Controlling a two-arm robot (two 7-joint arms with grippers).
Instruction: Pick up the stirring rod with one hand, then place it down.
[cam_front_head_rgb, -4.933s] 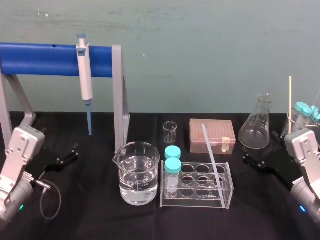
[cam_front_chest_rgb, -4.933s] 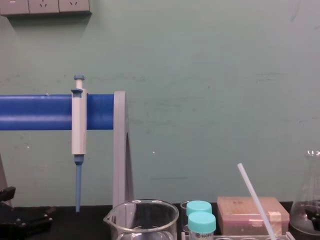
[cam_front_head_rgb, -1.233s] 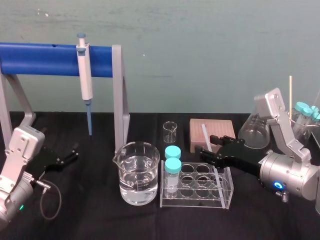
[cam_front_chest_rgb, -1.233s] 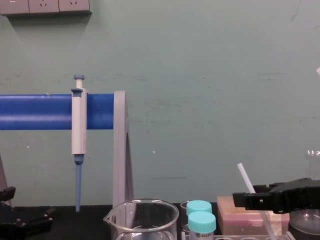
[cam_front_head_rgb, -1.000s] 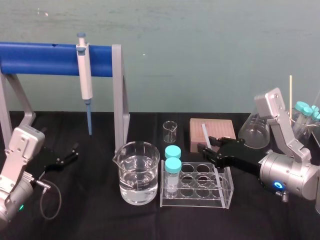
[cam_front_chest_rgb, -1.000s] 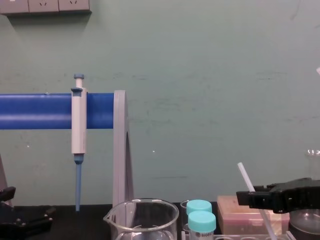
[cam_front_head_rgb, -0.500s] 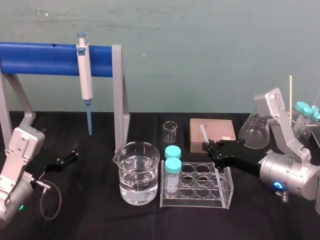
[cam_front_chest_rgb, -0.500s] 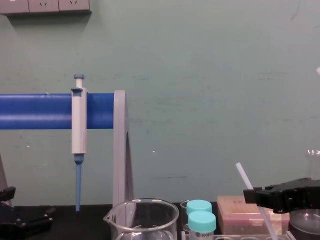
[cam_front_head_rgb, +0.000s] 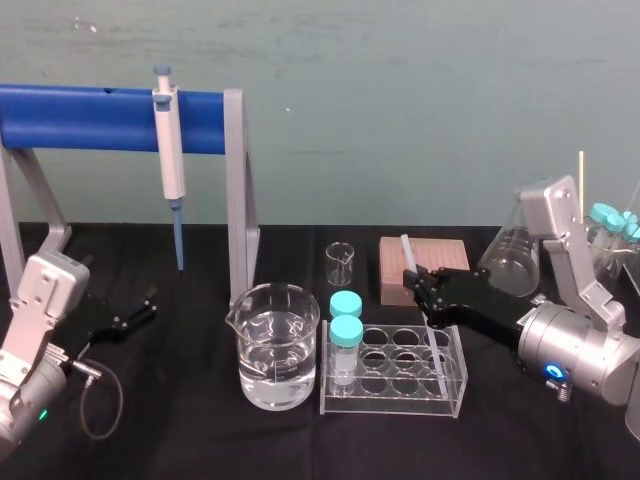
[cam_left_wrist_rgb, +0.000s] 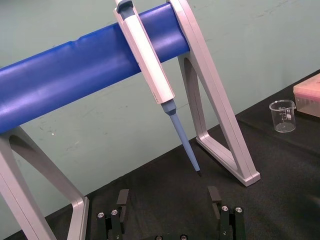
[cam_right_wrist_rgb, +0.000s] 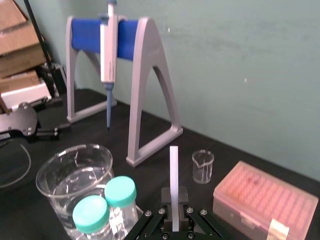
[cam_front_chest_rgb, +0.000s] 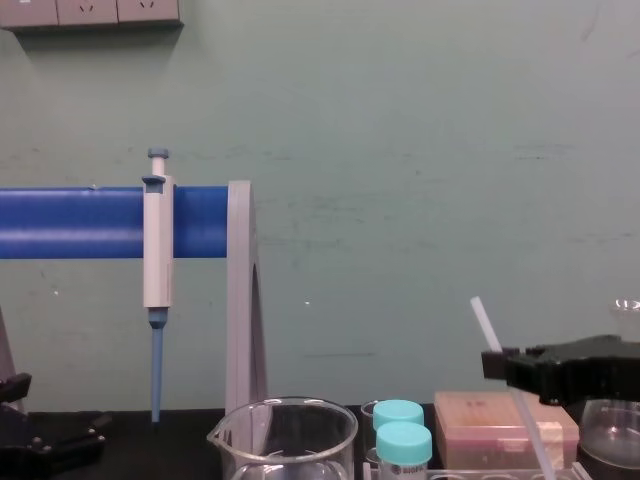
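Mid-pickup, by the look of it: right gripper (cam_front_head_rgb: 418, 284) pinched together on the stirring rod (cam_front_head_rgb: 407, 251), high on its length, with the rod's top poking up just past the gripper and the rest slanting down below it into the clear tube rack (cam_front_head_rgb: 392, 398), near two capped tubes (cam_front_head_rgb: 346, 330). Next, probably: draw up along the rod's own lean to clear the rack without snagging, then carry aside and lay down on the counter (cam_front_head_rgb: 200, 430). Left gripper (cam_front_head_rgb: 135, 312) parked well apart, fingers spread.
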